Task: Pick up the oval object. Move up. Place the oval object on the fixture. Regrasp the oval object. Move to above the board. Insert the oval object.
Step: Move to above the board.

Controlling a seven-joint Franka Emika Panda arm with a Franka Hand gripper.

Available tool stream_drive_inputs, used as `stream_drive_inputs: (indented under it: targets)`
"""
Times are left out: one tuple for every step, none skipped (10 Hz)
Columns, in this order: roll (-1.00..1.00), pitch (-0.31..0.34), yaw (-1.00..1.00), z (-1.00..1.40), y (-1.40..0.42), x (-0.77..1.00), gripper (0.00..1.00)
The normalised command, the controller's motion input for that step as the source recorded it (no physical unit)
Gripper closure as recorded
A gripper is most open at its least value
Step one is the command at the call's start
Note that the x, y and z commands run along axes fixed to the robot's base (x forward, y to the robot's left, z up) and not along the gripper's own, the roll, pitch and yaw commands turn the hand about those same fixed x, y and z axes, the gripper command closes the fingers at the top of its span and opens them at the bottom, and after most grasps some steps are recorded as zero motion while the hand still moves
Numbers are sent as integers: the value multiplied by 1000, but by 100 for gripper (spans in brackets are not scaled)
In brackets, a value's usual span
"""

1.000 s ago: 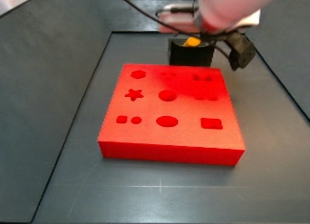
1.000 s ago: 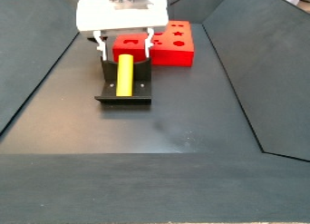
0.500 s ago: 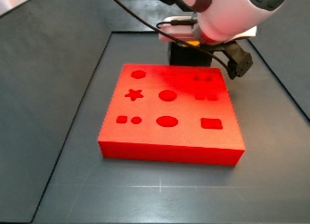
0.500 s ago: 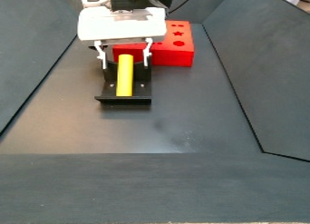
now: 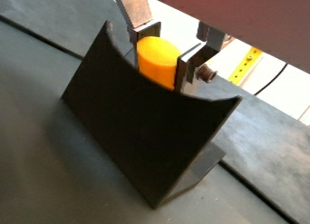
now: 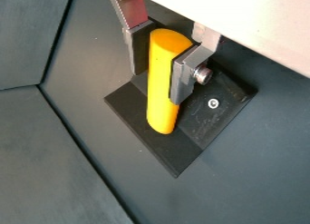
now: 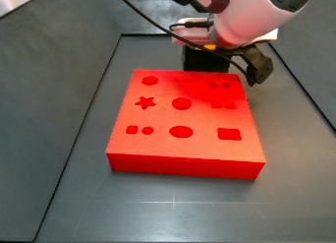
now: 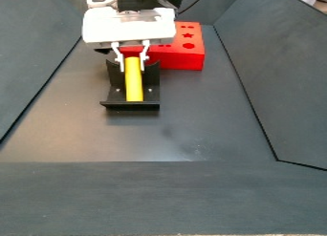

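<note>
The oval object, an orange-yellow peg, lies lengthwise in the notch of the dark fixture in front of the red board. My gripper hangs over the peg's far end, its silver fingers pressed against both sides of the peg. Both wrist views show the oval object pinched between the plates while it still rests in the fixture. In a side view the arm hides most of the peg behind the board; only a bit of it shows above the fixture.
Dark sloped walls run along both sides of the grey floor. The board's top has several shaped holes, among them a star and an oval. A cable arcs behind the arm.
The fingers, spread wide of the peg a second ago, have closed in onto its sides. The hand also dropped slightly over the fixture. The peg has shifted slightly.
</note>
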Motion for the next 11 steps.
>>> stream_drive_inputs:
  targets:
    - [43, 311, -85, 1000, 93, 76, 100]
    - [2, 307, 15, 1000, 85, 69, 100]
    - [-15, 298, 62, 1000, 81, 67, 100]
    - [-42, 264, 161, 1000, 75, 67, 100]
    - [-49, 234, 203, 1000, 70, 69, 100]
    - [-46, 194, 227, 1000, 66, 73, 100]
    - [-36, 134, 237, 1000, 61, 74, 100]
    - [-34, 87, 233, 1000, 55, 73, 100]
    - [-28, 45, 218, 1000, 50, 73, 100]
    - [-23, 3, 185, 1000, 42, 71, 100]
    - [-26, -17, 141, 1000, 34, 70, 100]
